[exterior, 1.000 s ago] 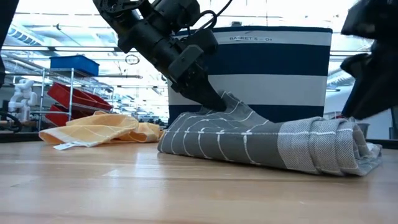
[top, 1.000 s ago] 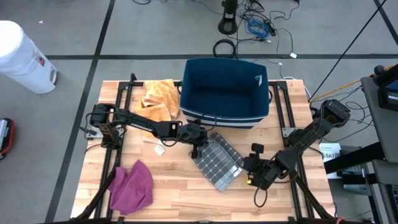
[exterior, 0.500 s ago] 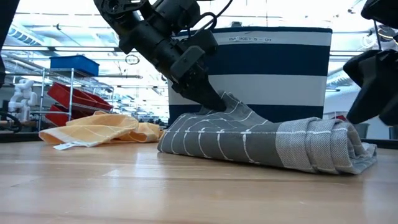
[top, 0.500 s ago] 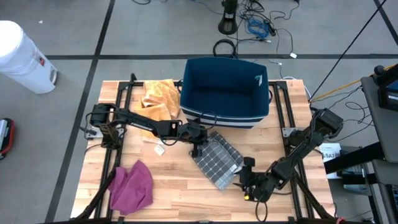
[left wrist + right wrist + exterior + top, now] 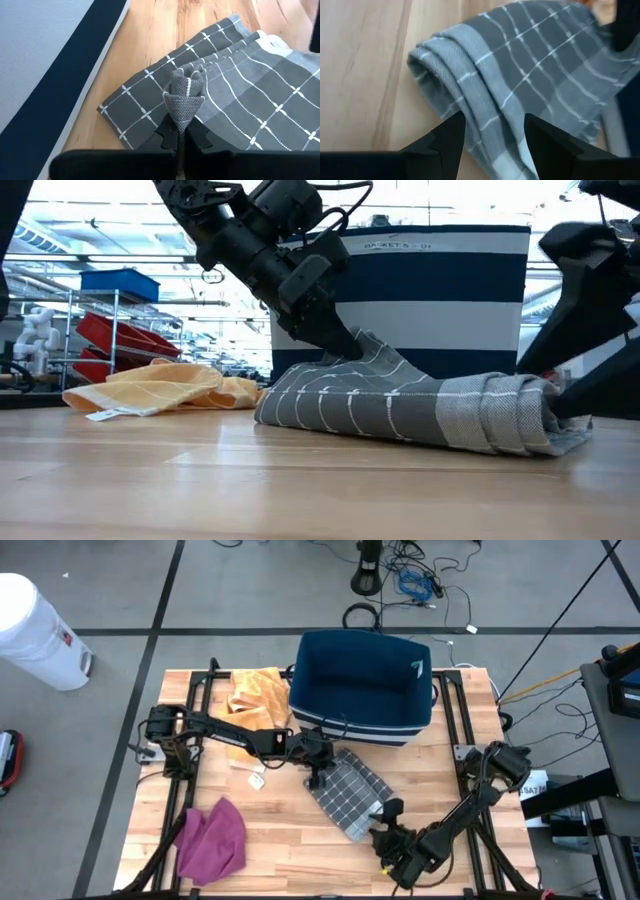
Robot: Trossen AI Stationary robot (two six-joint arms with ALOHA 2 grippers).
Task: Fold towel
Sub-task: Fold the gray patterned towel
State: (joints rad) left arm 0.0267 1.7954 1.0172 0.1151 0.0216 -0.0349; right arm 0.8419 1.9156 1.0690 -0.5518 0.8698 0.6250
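Over the last second the right gripper (image 5: 386, 830) has been swung round to the near end of the grey checked cloth towel (image 5: 347, 798), fingers spread for a grab, while the far corner stays pinched by the left gripper (image 5: 318, 775) beside the navy striped fabric basket (image 5: 362, 688).

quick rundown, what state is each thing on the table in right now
grey checked towel: folded over, lying flat, one corner pinched up
left hand: shut on the towel's corner
right hand: open, at the towel's near edge, not gripping
blue basket: upright, looks empty
orange cloth: crumpled
purple cloth: bunched up
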